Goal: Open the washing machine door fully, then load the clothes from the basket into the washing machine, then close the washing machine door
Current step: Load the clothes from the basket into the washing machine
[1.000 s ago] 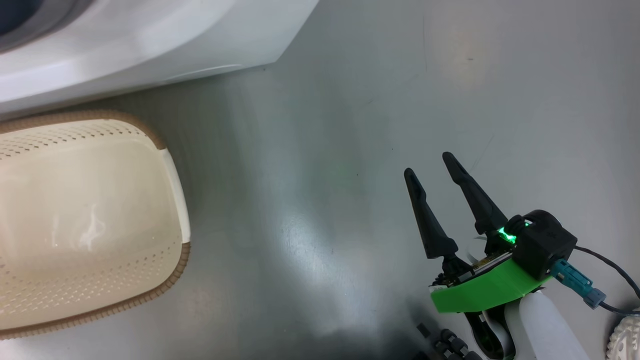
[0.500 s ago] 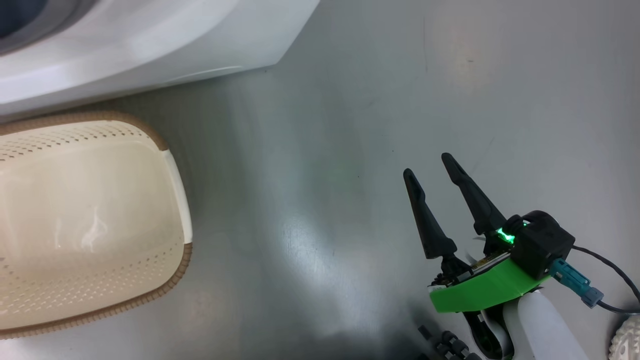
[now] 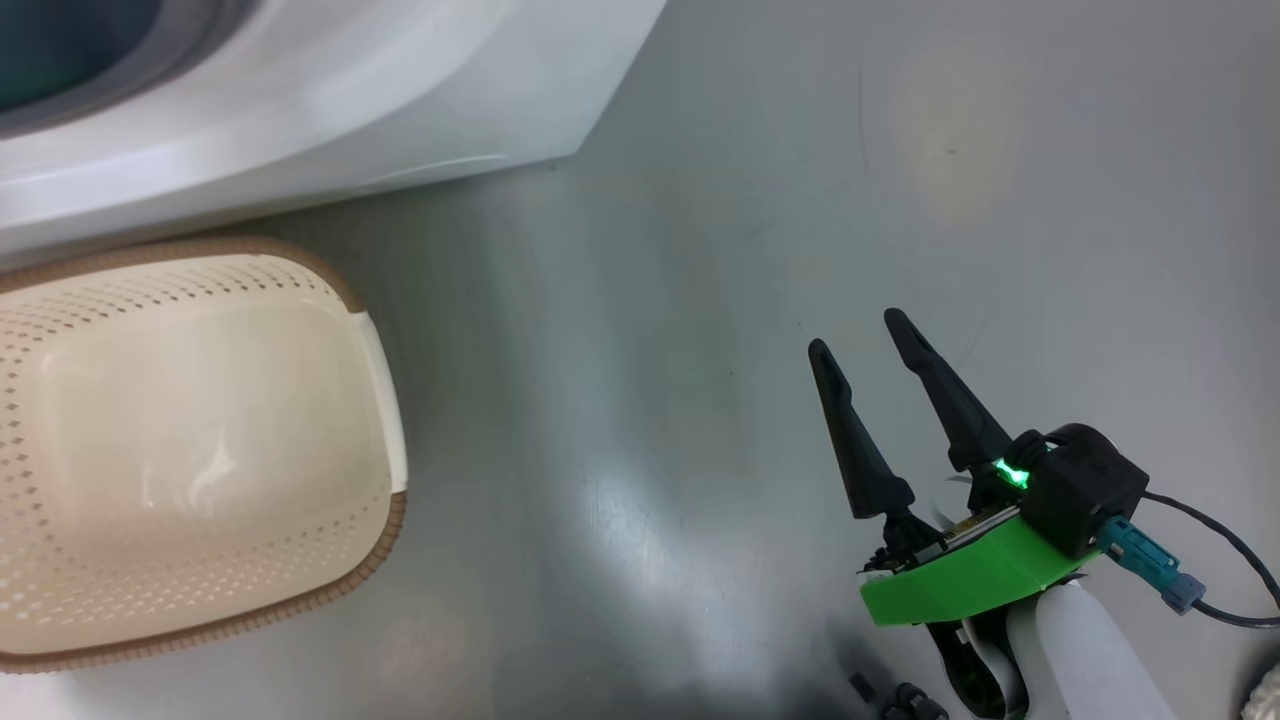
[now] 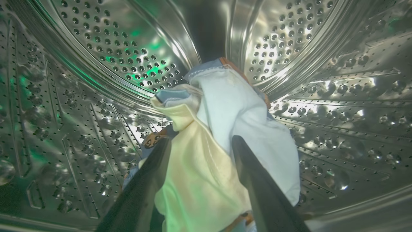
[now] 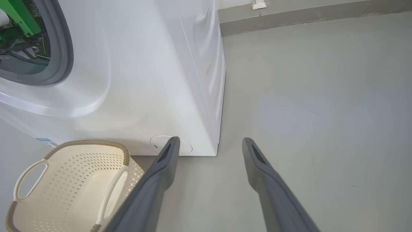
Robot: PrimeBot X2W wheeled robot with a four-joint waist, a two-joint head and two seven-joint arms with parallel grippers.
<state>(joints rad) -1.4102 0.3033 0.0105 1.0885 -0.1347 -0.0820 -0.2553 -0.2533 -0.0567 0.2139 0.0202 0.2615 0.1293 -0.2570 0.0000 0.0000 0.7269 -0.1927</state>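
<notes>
My left gripper (image 4: pixel 201 141) is deep inside the washing machine's steel drum (image 4: pixel 96 48). Its jaws stand open, wide apart, with the clothes (image 4: pixel 209 167) bunched between them: cream-beige cloth in front, light blue behind, an orange-printed bit at the left finger. The white washing machine (image 3: pixel 300 100) (image 5: pixel 145 80) shows its grey rubber ring (image 5: pixel 61 48), with my left arm's green part (image 5: pixel 16 16) inside the opening. The cream basket (image 3: pixel 385 420) (image 5: pixel 125 154) sits on the floor before the machine with nothing in it. My right gripper (image 3: pixel 860 335) (image 5: pixel 209 141) hangs open over bare floor. The washing machine door is out of view.
The grey floor (image 5: pixel 322 112) stretches to the right of the machine as far as a low wall skirting (image 5: pixel 305 16). A blue label (image 5: pixel 43 140) and a round cover (image 5: pixel 185 146) sit low on the machine's front. A cable (image 3: pixel 1220 540) trails from my right wrist.
The head view has shifted a little, so the basket and machine sit slightly lower and further right in the picture. My right gripper stays where it was, still open.
</notes>
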